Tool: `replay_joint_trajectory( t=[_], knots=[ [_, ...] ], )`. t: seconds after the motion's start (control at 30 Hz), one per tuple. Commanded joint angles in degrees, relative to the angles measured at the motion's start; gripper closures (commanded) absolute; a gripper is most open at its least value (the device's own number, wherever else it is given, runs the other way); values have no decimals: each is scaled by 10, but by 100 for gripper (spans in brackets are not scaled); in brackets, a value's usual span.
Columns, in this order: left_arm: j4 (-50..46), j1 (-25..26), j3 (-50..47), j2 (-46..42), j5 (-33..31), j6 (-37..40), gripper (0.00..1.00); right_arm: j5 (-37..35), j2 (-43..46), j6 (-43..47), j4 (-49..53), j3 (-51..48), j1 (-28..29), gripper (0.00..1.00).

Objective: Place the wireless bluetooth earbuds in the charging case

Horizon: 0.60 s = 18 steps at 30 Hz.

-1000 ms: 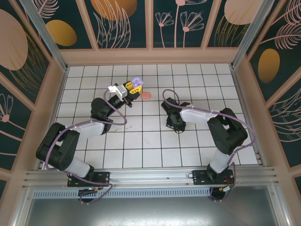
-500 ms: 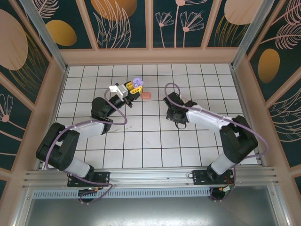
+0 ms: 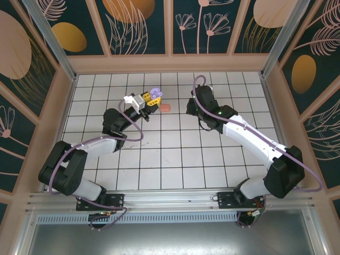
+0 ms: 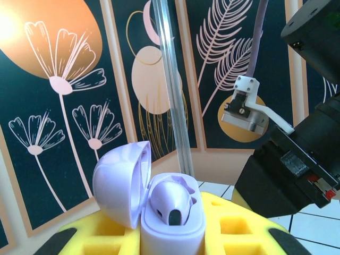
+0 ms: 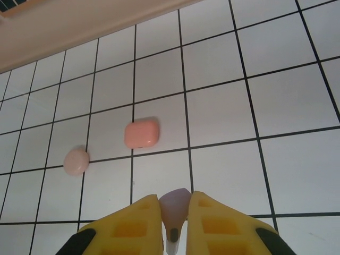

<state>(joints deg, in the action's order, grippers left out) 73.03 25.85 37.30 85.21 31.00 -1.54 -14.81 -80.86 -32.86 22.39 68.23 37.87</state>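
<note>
The lilac charging case [image 4: 159, 226] and the earbud [image 4: 171, 201] inside it are smooth, glossy plastic. The second earbud [image 5: 175, 206] looks satin. The yellow fingers [image 5: 133, 227] are matt, pocketed plastic. The white tiled surface [image 5: 223, 111] shines faintly, and the coral case [image 5: 142, 134] is matt.

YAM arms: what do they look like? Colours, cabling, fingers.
The left arm and right arm have black joint housings, white link shells and a lilac cable looped along each. The left gripper and right gripper have yellow fingers with square recesses. A white bracket sits at the left wrist.
</note>
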Motion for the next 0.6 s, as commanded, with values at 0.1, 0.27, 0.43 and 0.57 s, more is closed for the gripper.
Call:
replay_joint_trajectory(
  t=[0.1, 0.27, 0.43, 0.57],
  knots=[
    [11, 3, 9, -19, 1, 2, 100, 42, 17, 17, -25, -90, 9, 86],
    [10, 3, 5, -23, -1, 1, 100, 54, 1, 22, -35, -153, 21, 86],
    [12, 3, 5, -22, -2, 1, 100, 65, -36, 25, -33, -183, 37, 86],
    [13, 3, 4, -21, -2, -1, 100, 81, -76, 25, -13, -178, 46, 86]
  ],
)
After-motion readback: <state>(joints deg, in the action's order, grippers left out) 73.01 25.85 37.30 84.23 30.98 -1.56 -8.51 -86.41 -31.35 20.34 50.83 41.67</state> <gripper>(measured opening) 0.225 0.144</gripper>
